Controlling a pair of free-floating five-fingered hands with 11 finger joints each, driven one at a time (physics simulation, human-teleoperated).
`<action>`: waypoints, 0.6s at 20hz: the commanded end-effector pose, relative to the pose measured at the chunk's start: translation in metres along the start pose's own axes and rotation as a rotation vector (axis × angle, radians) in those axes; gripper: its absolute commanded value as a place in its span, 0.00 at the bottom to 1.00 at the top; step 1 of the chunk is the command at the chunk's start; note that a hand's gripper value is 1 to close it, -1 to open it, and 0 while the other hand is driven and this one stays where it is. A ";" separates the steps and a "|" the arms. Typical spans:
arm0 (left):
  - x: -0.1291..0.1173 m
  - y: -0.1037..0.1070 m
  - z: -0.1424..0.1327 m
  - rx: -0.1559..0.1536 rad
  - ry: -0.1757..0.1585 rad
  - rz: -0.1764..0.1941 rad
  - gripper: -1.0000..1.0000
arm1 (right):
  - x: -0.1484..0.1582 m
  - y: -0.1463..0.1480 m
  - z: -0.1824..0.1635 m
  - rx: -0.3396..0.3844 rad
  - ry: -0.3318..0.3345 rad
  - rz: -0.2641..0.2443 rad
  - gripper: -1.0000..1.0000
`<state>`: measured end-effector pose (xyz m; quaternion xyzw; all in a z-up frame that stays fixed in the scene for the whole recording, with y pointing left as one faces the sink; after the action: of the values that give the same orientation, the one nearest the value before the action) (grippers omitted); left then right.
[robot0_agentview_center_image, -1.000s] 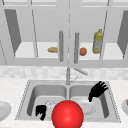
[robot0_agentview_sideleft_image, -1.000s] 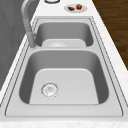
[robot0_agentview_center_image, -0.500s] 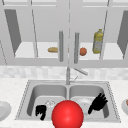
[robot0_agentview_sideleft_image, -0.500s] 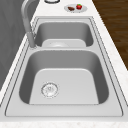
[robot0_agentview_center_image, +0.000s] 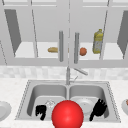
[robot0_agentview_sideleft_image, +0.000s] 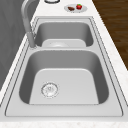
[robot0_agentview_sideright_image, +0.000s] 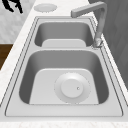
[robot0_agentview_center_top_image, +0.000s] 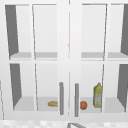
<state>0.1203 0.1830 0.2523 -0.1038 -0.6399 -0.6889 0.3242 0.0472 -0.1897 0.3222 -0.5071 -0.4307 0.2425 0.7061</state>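
Plate (robot0_agentview_sideright_image: 72, 88) mid-basin, sink walls (robot0_agentview_sideright_image: 105, 75) apart.

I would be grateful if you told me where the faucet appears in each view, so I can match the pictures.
Front view: faucet at centre, behind the divide between the basins.
Left side view: upper left.
Right side view: upper right, spout pointing left.
Upper view: its top at the bottom edge.
Landmark: the round plate, in the far basin from the left, the near basin from the right.
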 end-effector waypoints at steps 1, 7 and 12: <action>0.000 0.000 0.000 0.000 0.000 0.000 0.50 | -0.003 0.006 0.000 0.023 -0.119 0.052 0.00; 0.000 0.000 0.000 0.000 0.000 0.000 0.50 | -0.009 0.017 0.000 0.046 -0.252 0.070 0.00; 0.000 0.000 0.000 0.000 0.000 0.000 0.50 | -0.015 0.031 0.000 0.089 -0.330 0.133 0.00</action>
<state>0.1203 0.1830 0.2523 -0.1038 -0.6399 -0.6889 0.3242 0.0440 -0.1902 0.2972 -0.4632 -0.5073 0.3302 0.6473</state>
